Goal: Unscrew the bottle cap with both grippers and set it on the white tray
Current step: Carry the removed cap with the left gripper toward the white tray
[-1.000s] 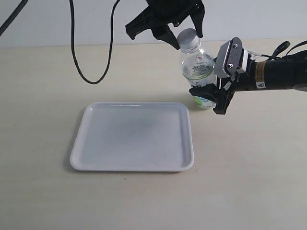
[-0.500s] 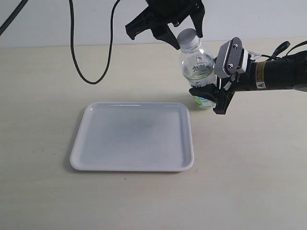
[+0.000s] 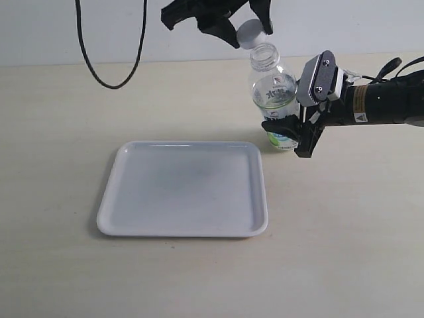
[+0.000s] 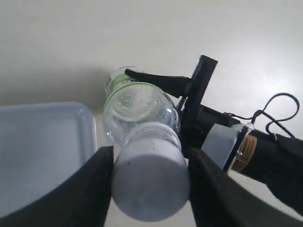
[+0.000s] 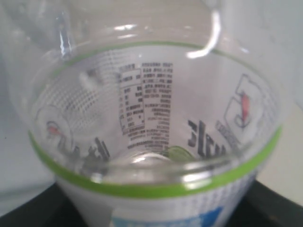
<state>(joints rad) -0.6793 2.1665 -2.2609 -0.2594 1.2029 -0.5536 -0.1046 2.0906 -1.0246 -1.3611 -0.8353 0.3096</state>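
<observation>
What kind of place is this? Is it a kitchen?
Probably a robot lab or test room, not a kitchen: a robot arm gripping a bottle, a hanging cable, and a plain table with a tray.

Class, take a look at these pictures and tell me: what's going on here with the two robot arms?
The right gripper clamps the clear drink bottle low on its labelled body. The bottle is held at a tilt, just off the far right corner of the white tray. Above it, the left gripper holds the white bottle cap between its jaws, clear of the open neck. The cap is off but not yet on the tray.
</observation>
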